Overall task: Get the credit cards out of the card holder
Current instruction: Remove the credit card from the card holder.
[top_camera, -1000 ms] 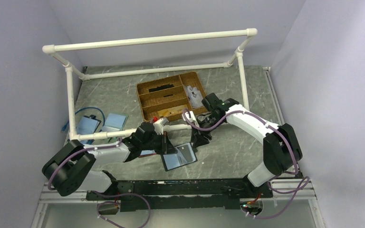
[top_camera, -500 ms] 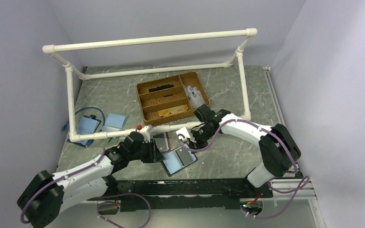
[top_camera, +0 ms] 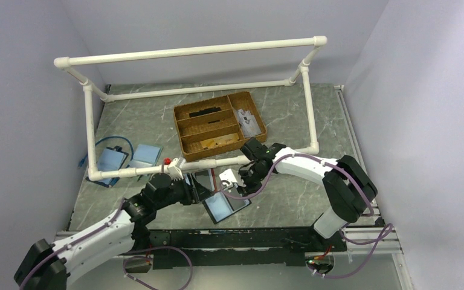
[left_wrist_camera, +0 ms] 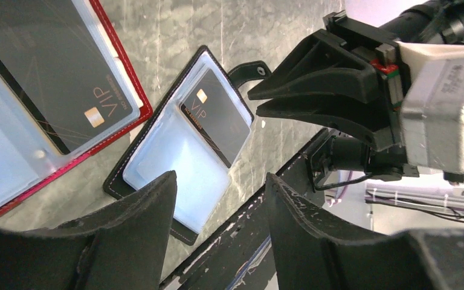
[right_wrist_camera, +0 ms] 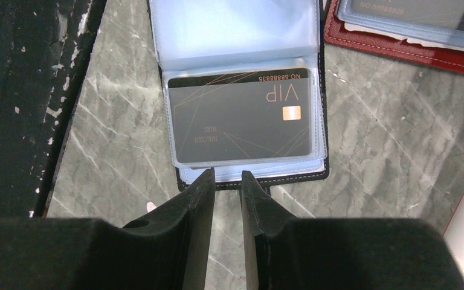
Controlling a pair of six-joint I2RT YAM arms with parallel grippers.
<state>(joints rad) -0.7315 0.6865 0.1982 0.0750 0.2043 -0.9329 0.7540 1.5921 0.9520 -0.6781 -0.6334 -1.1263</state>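
- card holder (right_wrist_camera: 290, 177) lies open and flat on the table (right_wrist_camera: 374, 157), near the front edge and between the two grippers. Black rim, clear sleeves facing up.
- dark card (right_wrist_camera: 241, 121) sits in the sleeve of the half nearest the right arm. Its long axis runs across the right wrist view, crosswise to the way those fingers point.
- The card's far long edge (number strip) looks uncovered by the sleeve. I read the pocket mouth as on the fold side, away from the right fingertips, but I'm not certain.
- The other half shows only pale blue plastic. Can't tell if a light blue card is in it.
- right gripper (right_wrist_camera: 226, 178): the holder is dead ahead, with the tips right at its near rim, roughly centred on the card's near long edge. Can't tell whether they touch. Jaws are a narrow slit apart with nothing between them.
- left gripper (left_wrist_camera: 220, 187): jaws wide apart and empty, hanging over the end of the pale half, across the holder from the right tips.
- The right arm is nearer the card but faces what looks like the closed end of the pocket. My read is that the card has to slide out along its short axis toward the fold, so the right tips need to reach over to the exposed strip while the left pins the holder.
- red-rimmed holder (left_wrist_camera: 132, 72) lies just beside it, also open and showing a dark VIP card. Easy to mix up; not the target.
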